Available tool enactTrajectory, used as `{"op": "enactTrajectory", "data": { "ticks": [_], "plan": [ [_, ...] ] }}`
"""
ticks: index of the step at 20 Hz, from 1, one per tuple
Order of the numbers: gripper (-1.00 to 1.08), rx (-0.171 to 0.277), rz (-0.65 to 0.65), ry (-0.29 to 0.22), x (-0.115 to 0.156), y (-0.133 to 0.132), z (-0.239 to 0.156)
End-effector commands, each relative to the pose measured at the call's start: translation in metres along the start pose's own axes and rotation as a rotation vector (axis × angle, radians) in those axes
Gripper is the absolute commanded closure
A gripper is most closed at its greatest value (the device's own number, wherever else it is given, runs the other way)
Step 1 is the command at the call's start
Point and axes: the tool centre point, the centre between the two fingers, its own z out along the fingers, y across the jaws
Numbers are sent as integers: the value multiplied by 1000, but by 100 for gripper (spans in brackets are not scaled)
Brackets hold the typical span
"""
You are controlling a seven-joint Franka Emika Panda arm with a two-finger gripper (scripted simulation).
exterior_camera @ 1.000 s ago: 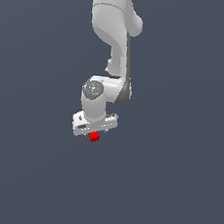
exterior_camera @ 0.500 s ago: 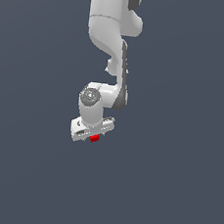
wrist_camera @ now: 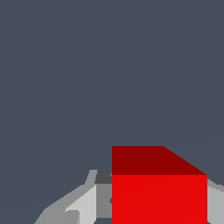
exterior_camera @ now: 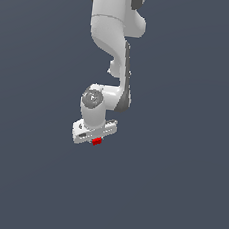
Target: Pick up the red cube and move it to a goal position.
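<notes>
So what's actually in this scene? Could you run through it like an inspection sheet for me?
Surface: plain dark grey-blue everywhere; no edge or marking visible.
Job's things: the red cube sits between the gripper's fingers; the wrist view shows it filling the space between them. No goal marker seen.
Clutter: nothing seen.
Grippers: one white gripper, pointing downward, fingers flanking the cube; it appears shut on it.
Cables: nothing seen.
Surroundings: only the white arm coming down from the top of the exterior view; whether the cube is lifted off the surface cannot be told.
</notes>
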Motion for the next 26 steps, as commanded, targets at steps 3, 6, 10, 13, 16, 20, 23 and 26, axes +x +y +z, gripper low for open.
{"op": "enactTrajectory", "data": {
  "ticks": [3,6,10,13,16,20,23,26],
  "plan": [
    [108,0,0,0,0,0,0],
    [108,0,0,0,0,0,0],
    [108,0,0,0,3,-3,-3],
    [108,0,0,0,11,-12,-11],
    [108,0,0,0,24,-26,-24],
    [108,0,0,0,49,-51,-48],
    [108,0,0,0,69,-71,-67],
    [108,0,1,0,90,-91,-87]
  ]
}}
